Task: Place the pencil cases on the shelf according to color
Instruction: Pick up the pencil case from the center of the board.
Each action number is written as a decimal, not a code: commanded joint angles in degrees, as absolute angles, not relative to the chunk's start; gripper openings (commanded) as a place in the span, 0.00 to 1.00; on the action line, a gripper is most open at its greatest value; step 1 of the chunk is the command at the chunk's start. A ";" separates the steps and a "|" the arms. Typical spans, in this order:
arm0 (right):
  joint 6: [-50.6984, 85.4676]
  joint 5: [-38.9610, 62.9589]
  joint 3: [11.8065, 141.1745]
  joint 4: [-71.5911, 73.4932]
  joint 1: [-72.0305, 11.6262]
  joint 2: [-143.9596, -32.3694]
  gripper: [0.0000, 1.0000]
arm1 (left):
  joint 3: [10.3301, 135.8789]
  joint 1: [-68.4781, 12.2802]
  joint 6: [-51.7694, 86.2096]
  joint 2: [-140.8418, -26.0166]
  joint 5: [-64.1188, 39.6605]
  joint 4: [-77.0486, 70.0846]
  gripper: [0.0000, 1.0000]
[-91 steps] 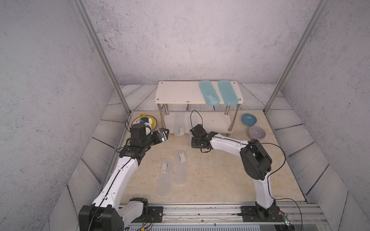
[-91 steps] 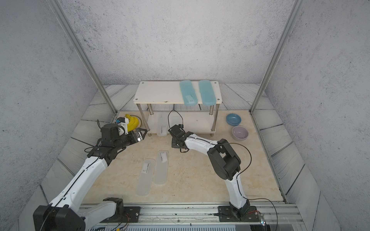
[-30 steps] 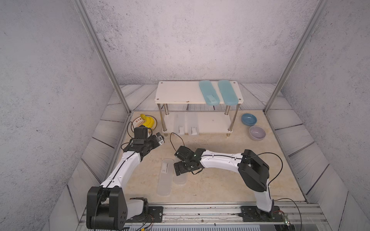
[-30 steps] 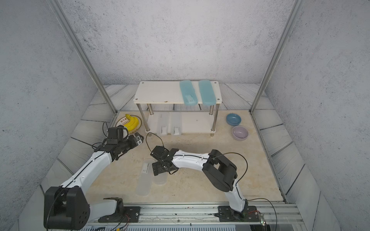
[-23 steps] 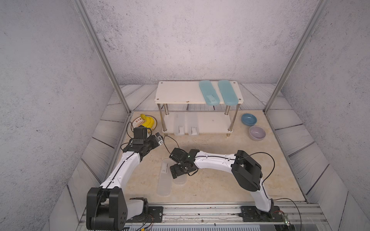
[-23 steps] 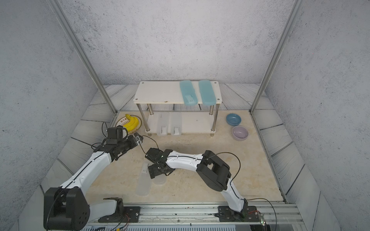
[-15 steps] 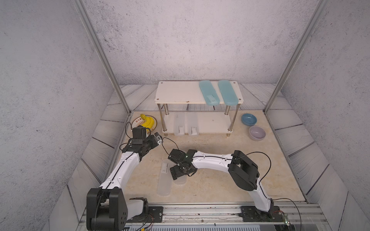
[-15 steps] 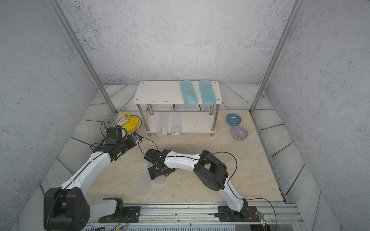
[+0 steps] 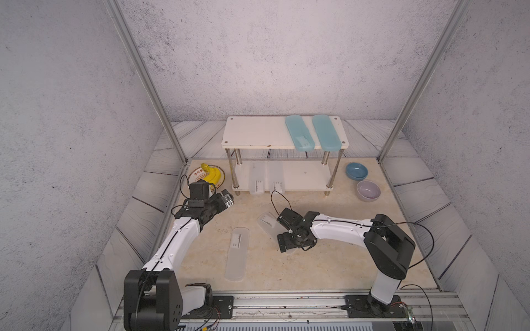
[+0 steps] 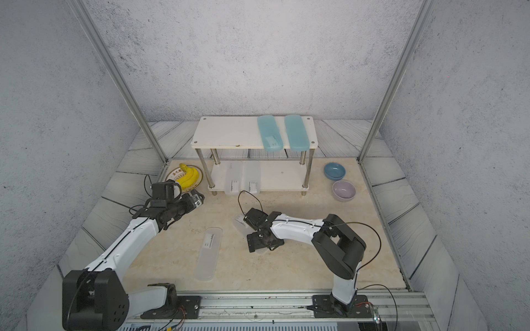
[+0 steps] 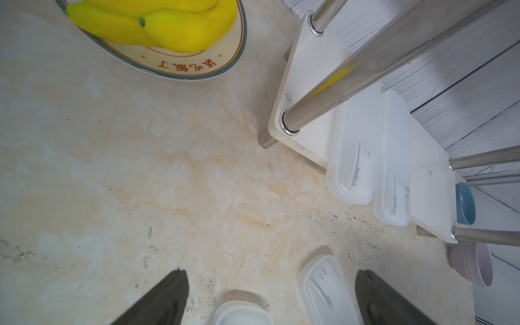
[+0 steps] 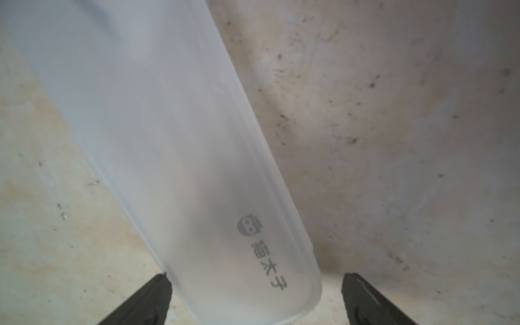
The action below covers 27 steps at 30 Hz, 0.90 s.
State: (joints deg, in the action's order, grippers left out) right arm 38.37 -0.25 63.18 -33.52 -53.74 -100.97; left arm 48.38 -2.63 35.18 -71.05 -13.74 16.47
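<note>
1. Nearest, one frosted case (image 9: 236, 253) lies flat on the table (image 9: 329, 266), untouched, with open room all round.
2. Next, the angled frosted case (image 12: 168, 140) lies between the right jaws. They are spread wide, straddling its end, not closed on it. Step in hand looks like the pick-up. Next move: close across the width, lift level.
3. Left jaws are wide open and empty, hovering near the shelf's front leg (image 11: 332, 92) and the banana plate (image 11: 197, 67).
4. Shelf (image 9: 304, 174), lower board: two frosted cases (image 9: 256, 179) side by side, front ends overhanging slightly. Bare board toward the bowls (image 9: 356, 171) probably fits the rest. Entry is low, under the top board and between the chrome legs.
5. Top board: two teal cases (image 9: 298, 136) placed.
</note>
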 commanded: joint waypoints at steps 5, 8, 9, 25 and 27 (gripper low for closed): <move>23.86 -1.96 62.23 -32.11 -54.49 -94.70 1.00 | 49.70 -2.25 34.75 -71.11 -13.97 16.54 0.99; 17.43 -2.46 61.71 -32.35 -54.46 -94.23 1.00 | 49.92 -2.25 34.47 -71.16 -13.83 16.90 0.99; 15.47 -2.46 61.49 -32.39 -54.44 -94.30 1.00 | 49.92 -2.28 34.44 -71.17 -13.80 16.98 0.99; 9.26 1.26 59.99 -26.02 -54.33 -100.29 1.00 | 51.08 -2.55 32.44 -70.95 -13.45 18.89 0.99; 9.98 0.56 59.36 -24.83 -54.34 -100.80 1.00 | 51.14 -2.49 32.22 -70.93 -13.68 18.76 0.99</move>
